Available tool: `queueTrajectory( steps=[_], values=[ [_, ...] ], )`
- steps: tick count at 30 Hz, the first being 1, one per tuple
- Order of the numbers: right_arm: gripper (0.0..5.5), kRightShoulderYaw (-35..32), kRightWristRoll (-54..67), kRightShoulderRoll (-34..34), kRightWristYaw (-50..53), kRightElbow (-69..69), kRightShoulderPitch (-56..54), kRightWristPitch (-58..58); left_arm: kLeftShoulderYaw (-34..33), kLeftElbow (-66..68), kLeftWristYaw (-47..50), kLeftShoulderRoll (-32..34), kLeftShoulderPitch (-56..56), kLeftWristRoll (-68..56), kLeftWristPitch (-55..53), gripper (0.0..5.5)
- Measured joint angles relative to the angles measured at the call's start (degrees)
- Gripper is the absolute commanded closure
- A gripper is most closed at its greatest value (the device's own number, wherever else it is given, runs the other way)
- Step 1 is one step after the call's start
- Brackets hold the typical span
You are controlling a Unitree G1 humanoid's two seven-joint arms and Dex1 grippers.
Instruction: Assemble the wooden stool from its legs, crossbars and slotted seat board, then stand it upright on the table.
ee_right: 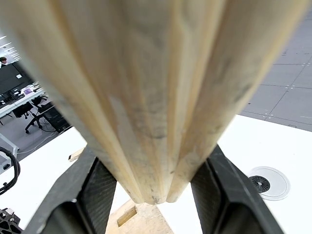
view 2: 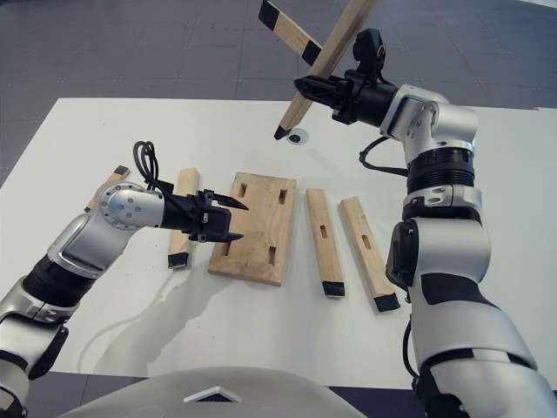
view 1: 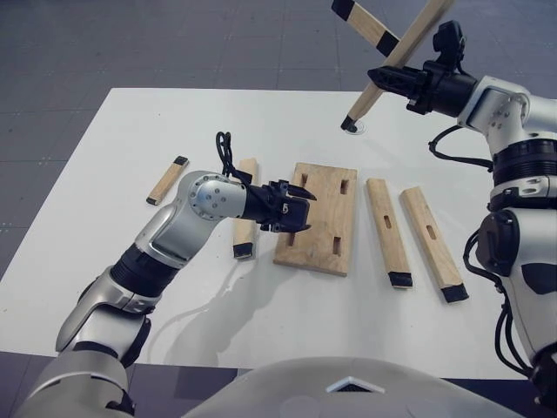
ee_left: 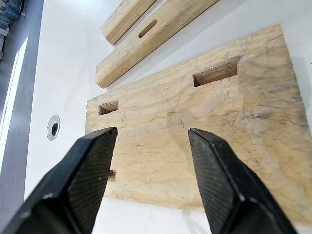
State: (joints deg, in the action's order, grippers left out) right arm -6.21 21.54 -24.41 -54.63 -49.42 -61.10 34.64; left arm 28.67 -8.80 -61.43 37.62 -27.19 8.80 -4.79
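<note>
With left jaws gaping empty over the seat board and right jaws clamped on a joined leg-and-crossbar aloft, seemingly barely started: other pieces lying loose on surface.

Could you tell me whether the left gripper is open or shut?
Open: the left gripper has its fingers apart, empty, over the seat board.

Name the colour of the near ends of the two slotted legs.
Black end caps on pale slotted legs; clearest in the left eye view.

One seat board and six wooden bars.
</note>
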Motion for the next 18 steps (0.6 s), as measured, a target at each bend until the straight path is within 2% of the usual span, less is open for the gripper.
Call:
queueTrajectory(
  steps=[14, 18],
  values=[
    [3.47, -0.5, 0.1, 1.2, 0.6, 2.3, 0.8, 0.7, 1.9, 3.9, -2.3, 3.3, 3.8, 4.0, 7.1, 2.80],
    [3.47, -0.6, 0.1, 1.3, 0.2, 3.5, 1.1, 1.9, 2.7, 1.5, -2.6, 4.1, 5.1, 5.4, 9.3, 2.80]
  ],
)
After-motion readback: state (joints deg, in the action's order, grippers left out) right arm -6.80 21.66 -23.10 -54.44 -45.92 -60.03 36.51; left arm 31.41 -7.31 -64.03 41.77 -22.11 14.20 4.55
